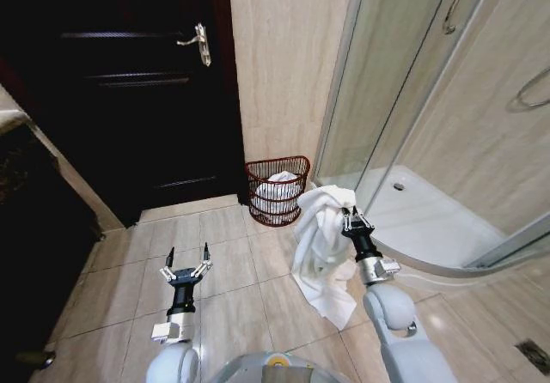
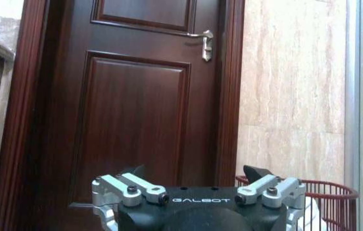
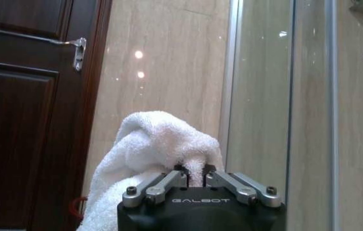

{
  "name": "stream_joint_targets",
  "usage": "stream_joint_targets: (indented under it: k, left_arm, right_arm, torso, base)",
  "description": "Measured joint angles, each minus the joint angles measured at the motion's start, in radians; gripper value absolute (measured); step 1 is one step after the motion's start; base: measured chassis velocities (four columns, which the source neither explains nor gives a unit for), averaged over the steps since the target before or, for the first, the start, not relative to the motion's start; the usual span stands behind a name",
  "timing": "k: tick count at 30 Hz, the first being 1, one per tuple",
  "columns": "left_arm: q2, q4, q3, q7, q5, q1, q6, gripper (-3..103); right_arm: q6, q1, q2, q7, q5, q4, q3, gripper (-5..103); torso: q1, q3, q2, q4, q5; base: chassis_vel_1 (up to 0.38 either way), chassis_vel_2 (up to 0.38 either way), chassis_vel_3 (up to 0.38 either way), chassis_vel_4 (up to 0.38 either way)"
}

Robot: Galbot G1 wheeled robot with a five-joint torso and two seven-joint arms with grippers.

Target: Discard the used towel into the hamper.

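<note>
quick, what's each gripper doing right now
Left gripper: open, empty, held above the floor tiles.
Right gripper: shut on the white towel, which hangs short of the hamper.

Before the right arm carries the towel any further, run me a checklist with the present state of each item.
1. Towel held: right gripper has its jaws shut on a fold near the top. Ok.
2. Towel off the floor: its tail hangs low, contact with the tiles unclear. Cannot tell.
3. Hamper upright and open at the wall. Ok.
4. Room in the hamper: white cloth already lies inside it. Cannot tell.
5. Towel over the hamper: it hangs short of the rim. Not ok.
6. Left gripper out of the way, jaws open, away from the towel. Ok.
</note>
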Motion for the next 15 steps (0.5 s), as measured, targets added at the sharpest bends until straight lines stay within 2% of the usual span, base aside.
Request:
stream_joint_targets:
  k: [15]
  left_arm:
    - [-0.001,-0.005,0.001,0.0,0.001,0.001,0.003,100]
  right_arm:
    - [0.0,0.0,-0.003,0.0,0.006,0.007,0.002,11]
  torso:
    - [0.0,0.0,0.0,0.0,0.0]
  base:
    - [-0.051,0.049,0.042,-0.046]
